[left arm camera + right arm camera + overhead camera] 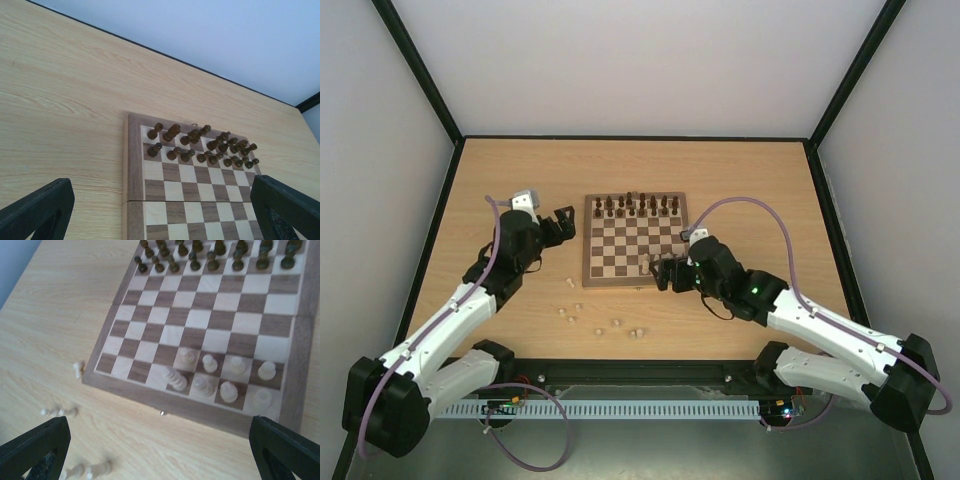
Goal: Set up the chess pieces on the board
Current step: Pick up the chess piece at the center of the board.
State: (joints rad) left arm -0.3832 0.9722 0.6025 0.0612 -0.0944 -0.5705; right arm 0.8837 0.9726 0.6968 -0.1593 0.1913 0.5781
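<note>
**Step in hand (judged):** fetch a loose pale piece and seat it on a vacant square of the near rows.

**State of the hands**
- Right hand (660, 274): open, gripping nothing, poised over the lower right edge of the chessboard (635, 247).
- Left hand (570, 224): open, gripping nothing, just off the board's upper left corner.

**Location of the work**
- The board lies at the centre of the surface (750, 180).
- Loose pale chessmen (617, 323) are scattered on the surface below and left of the board. In the right wrist view several appear to lie on their sides.

**Procedure**
1. Take one loose piece at a time, choosing one that stands apart from its neighbours.
2. Approach from above with the fingers either side of the stem. A toppled piece will likely roll, so close across its length.
3. Carry it high enough to pass over the seated pieces.
4. Lower it upright onto the centre of its square and release only once the base rests flat.

**Holders and contents**
- No box or tray is in view; the board is the only holder.
- Top two rows: dark chessmen (635, 206), apparently complete.
- Bottom two rows, right half: eight pale chessmen (210, 362), four per row.
- Bottom two rows, left half, and the four middle rows: vacant.
</note>
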